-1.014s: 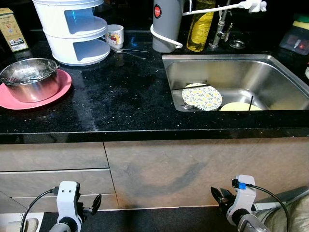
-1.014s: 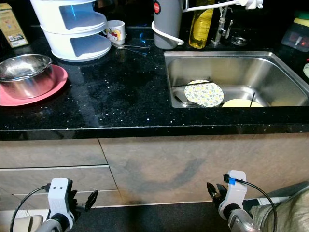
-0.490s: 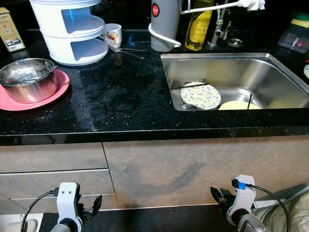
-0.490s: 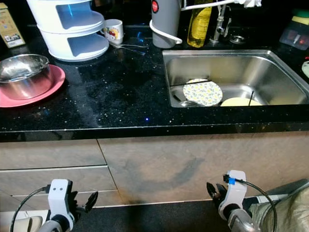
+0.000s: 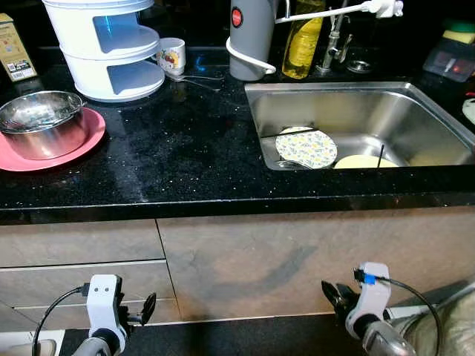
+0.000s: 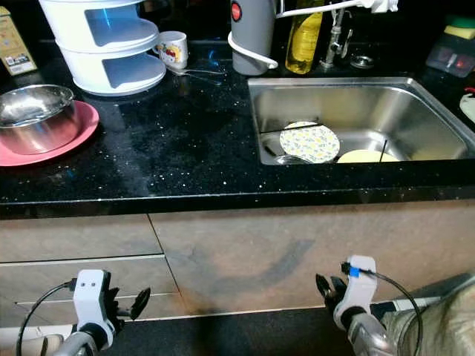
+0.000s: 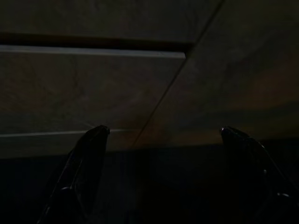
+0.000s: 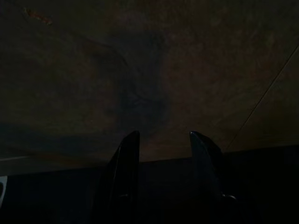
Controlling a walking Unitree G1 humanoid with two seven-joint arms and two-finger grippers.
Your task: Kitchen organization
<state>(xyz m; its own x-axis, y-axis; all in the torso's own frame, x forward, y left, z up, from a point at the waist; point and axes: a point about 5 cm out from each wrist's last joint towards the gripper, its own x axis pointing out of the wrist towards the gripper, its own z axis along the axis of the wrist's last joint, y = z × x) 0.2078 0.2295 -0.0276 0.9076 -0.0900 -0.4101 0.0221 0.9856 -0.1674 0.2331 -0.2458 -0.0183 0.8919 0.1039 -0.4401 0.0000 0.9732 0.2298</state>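
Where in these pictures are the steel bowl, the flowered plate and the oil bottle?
steel bowl [image 5: 41, 122], left eye view, its side wall
flowered plate [image 5: 306, 147], left eye view, middle of its face
oil bottle [image 6: 300, 44], right eye view, its body

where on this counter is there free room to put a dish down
The black counter is bare between the pink plate holding the steel bowl and the sink. Its back edge is crowded: white tiered rack, mug, grey kettle, oil bottle.
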